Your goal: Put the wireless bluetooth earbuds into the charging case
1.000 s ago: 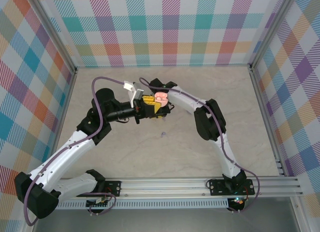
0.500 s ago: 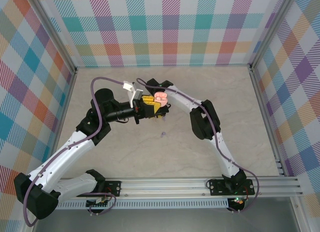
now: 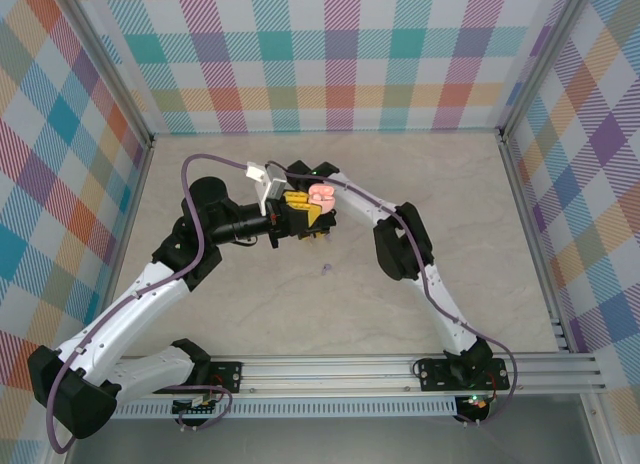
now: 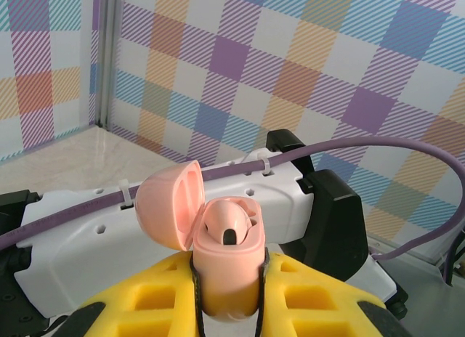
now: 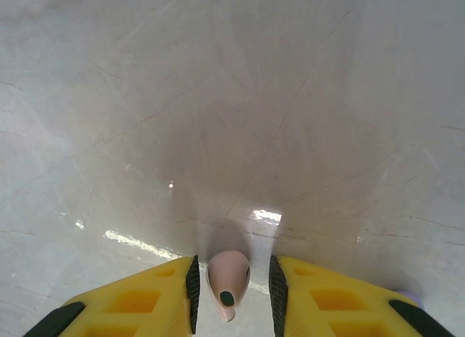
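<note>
My left gripper is shut on the pink charging case and holds it upright above the table. The lid is swung open to the left. One pinkish earbud sits in the case. In the top view the case is at table centre-back. My right gripper points down at the table, with a second pinkish earbud between its fingers. A narrow gap shows on its left and a wider one on its right. A tiny lilac earbud lies on the table nearer the bases.
The right arm bends in from the right, its wrist just behind the case. The marbled table is ringed by checked walls and a metal rail at the near edge.
The right arm's elbow and forearm have shifted left, closer to the left gripper and the case. The left arm and the case have stayed put.
</note>
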